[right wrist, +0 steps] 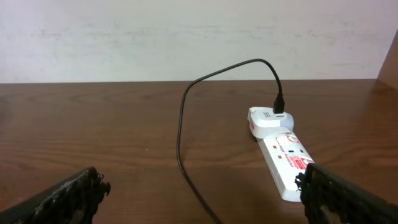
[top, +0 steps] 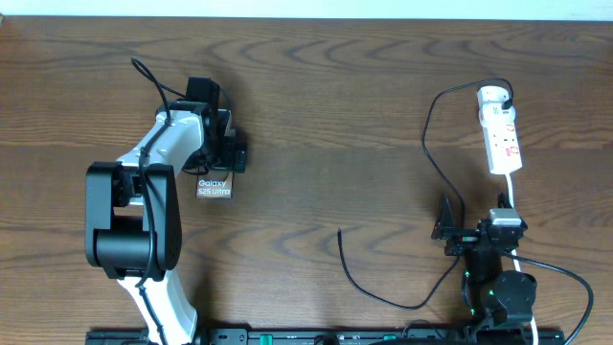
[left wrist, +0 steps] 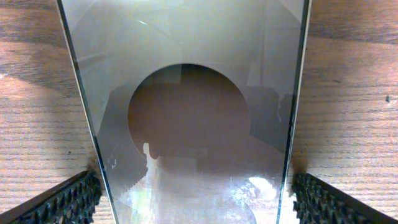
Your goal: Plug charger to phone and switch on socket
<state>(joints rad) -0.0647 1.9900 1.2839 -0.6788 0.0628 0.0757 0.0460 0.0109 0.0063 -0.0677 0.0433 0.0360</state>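
Note:
The phone [top: 215, 187], a dark slab lettered "Galaxy S25 Ultra", lies flat on the table at left. My left gripper [top: 216, 171] is over its middle. In the left wrist view the phone [left wrist: 193, 93] fills the middle, and my left gripper [left wrist: 196, 205] is open with a finger close beside each long edge. The socket [top: 500, 129] is a white strip with red markings at far right. The black charger cable [top: 428, 144] runs from it to a free tip [top: 341, 231]. My right gripper [top: 476, 232] is open and empty. The right wrist view shows the socket [right wrist: 286, 158], the cable [right wrist: 180, 137] and my right gripper [right wrist: 205, 205].
A white adapter [top: 493, 96] sits plugged in at the socket's far end. The socket's white cord [top: 510, 192] runs toward my right arm. The wooden table [top: 335, 115] ends at a pale wall behind.

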